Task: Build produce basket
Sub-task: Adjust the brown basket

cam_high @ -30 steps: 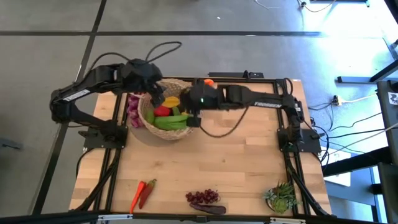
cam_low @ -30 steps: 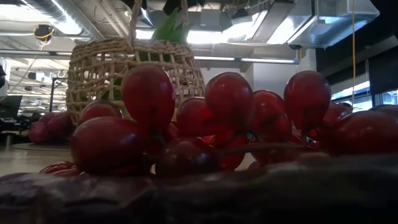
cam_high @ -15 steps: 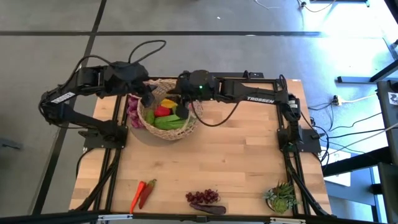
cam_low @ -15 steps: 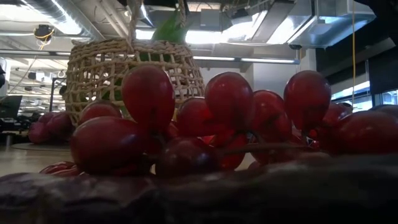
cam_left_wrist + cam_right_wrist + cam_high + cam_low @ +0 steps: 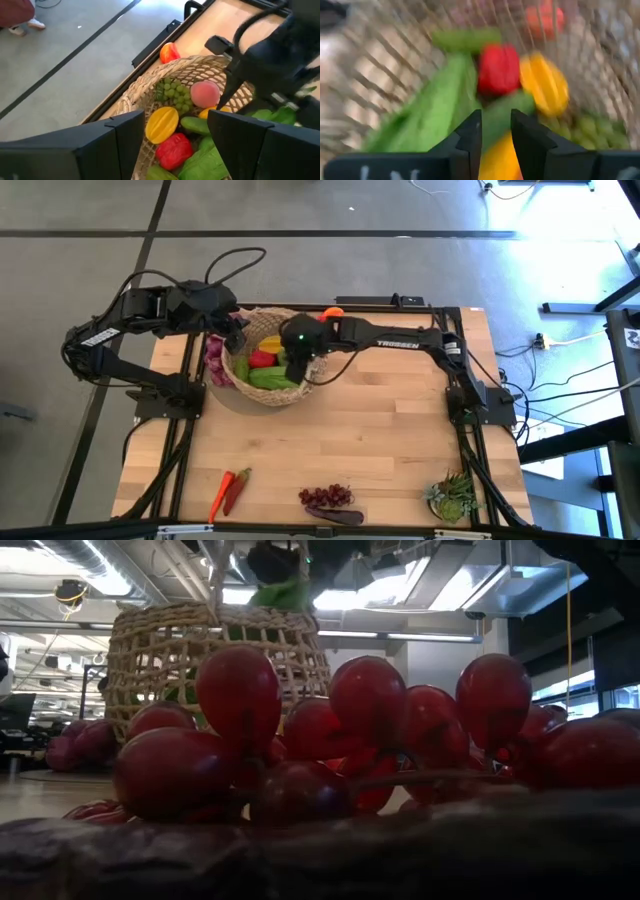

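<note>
Since a moment ago, the right gripper [image 5: 296,367] has slid from the basket's far rim to sit right over the food, while the left gripper [image 5: 236,337] has stayed at the basket's far left edge. The basket [image 5: 297,392] sits near the table's far edge, a bit left of the middle. Inside lie a red pepper [image 5: 261,359], a yellow pepper [image 5: 271,344], green leafy stalks [image 5: 268,378], green grapes [image 5: 174,93] and a peach [image 5: 205,93].

The right gripper's fingers [image 5: 470,134] are close together with only a thin gap, and I cannot tell if they pinch anything. The left gripper's fingers [image 5: 124,131] are spread wide with nothing between them.

A purple bunch [image 5: 214,360] lies just outside the basket on its left. A small orange piece [image 5: 331,311] rests beyond the basket near the far edge. Two red chillies [image 5: 229,489] lie by the near edge on the left. Dark red grapes [image 5: 327,496] sit at the near edge in the middle, filling the low view. A spiky potted plant [image 5: 453,496] stands in the near right corner. The middle of the table [image 5: 380,430] is bare wood.
</note>
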You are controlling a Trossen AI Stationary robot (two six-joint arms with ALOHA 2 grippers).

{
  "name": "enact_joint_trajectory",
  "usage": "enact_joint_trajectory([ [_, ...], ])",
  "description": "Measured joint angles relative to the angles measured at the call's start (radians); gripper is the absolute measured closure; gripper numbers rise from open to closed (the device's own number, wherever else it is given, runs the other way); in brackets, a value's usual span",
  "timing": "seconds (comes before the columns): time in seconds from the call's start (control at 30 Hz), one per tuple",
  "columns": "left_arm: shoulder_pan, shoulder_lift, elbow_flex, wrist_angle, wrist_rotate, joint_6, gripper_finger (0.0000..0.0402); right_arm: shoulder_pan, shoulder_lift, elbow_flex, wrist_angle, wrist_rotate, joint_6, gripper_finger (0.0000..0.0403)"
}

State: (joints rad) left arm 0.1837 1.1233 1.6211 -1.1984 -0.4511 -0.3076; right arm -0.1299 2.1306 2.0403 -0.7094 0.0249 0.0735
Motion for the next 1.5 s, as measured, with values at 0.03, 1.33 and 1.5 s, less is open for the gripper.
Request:
enact_joint_trajectory([
  [0.03, -0.001, 0.0, 0.0, -0.001, 0.001, -0.001, 0.0193, 0.0, 0.005, 0.0, -0.031, 0.021, -0.001, 0.0305],
  [1.33, -0.003, 0.0, 0.0, -0.26, 0.053, -0.128, 0.0193, 0.097, -0.062, 0.0, -0.861, -0.15, -0.052, 0.0305],
  [1.5, -0.003, 0.001, 0.0, -0.279, 0.053, -0.162, 0.0193, 0.109, -0.127, 0.001, -0.85, -0.08, -0.02, 0.0305],
])
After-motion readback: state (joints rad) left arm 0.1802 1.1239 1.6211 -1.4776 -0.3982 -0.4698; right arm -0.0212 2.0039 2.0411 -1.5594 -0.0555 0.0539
